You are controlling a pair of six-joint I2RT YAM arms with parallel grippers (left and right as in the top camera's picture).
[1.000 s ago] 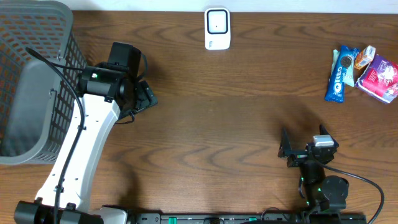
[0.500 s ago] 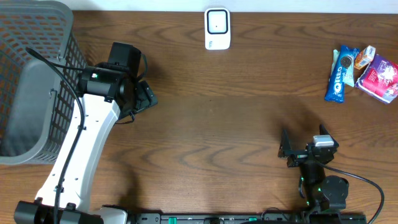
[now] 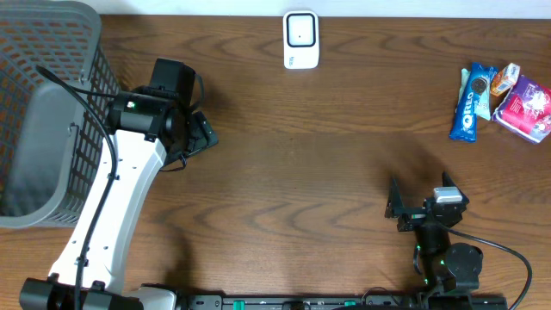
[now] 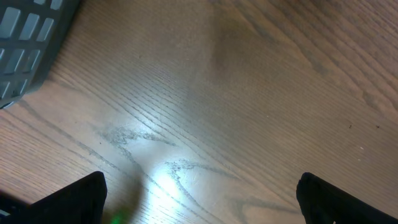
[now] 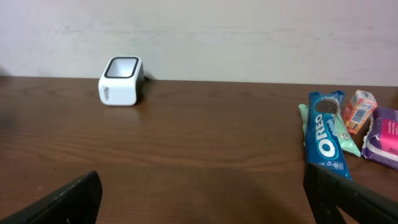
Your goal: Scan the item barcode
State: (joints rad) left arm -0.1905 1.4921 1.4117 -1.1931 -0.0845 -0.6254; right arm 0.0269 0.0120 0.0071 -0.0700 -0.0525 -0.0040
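The right gripper sits low and right of centre in the overhead view, jaws spread wide, holding nothing. Further up on the left, the left gripper is likewise wide open and empty, beside the grey basket. The blue Oreo pack lies flat at the upper right edge, its long axis running near to far, slightly tilted, well apart from both grippers and beyond the right one. The white scanner stands at top centre.
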